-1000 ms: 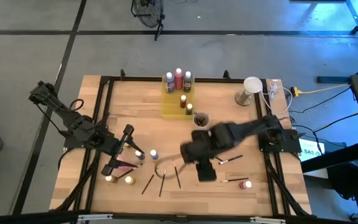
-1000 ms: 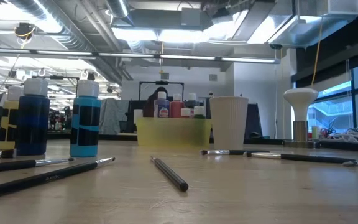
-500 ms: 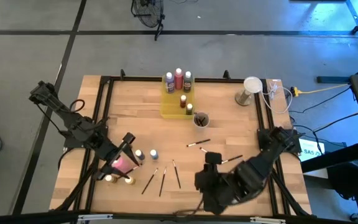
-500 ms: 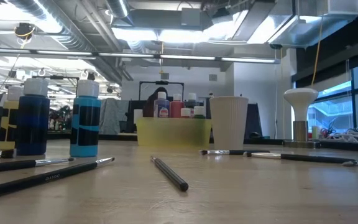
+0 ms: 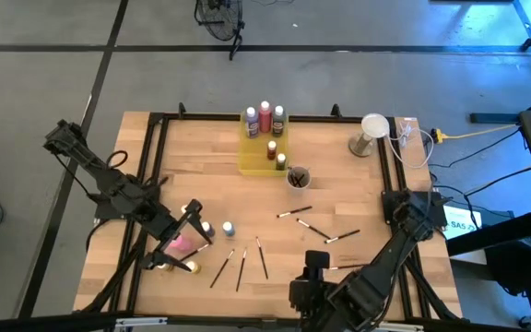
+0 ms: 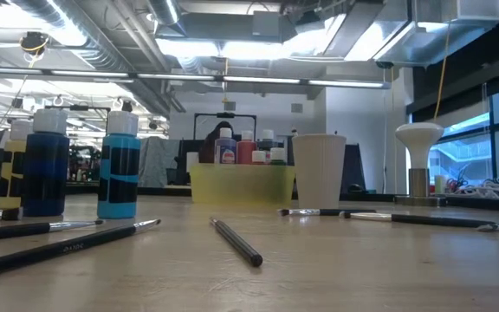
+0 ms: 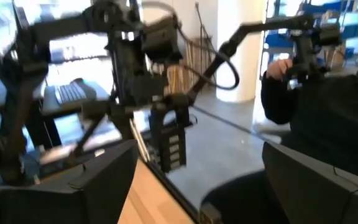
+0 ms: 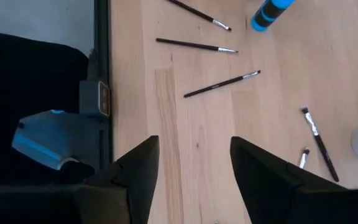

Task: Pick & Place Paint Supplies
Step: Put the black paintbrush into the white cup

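Left gripper (image 5: 184,242) jaws are seen spread apart over the pink bottle (image 5: 181,245), nothing clamped. Right gripper (image 8: 191,168) is moving, part open, at the table's near edge. Risk: neighbouring bottles (image 5: 217,228) could be knocked over if the descent is skewed.

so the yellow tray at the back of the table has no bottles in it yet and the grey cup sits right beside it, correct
Not quite. The high view shows the yellow tray already holding several paint bottles. The rest is right: the grey cup sits right beside it.
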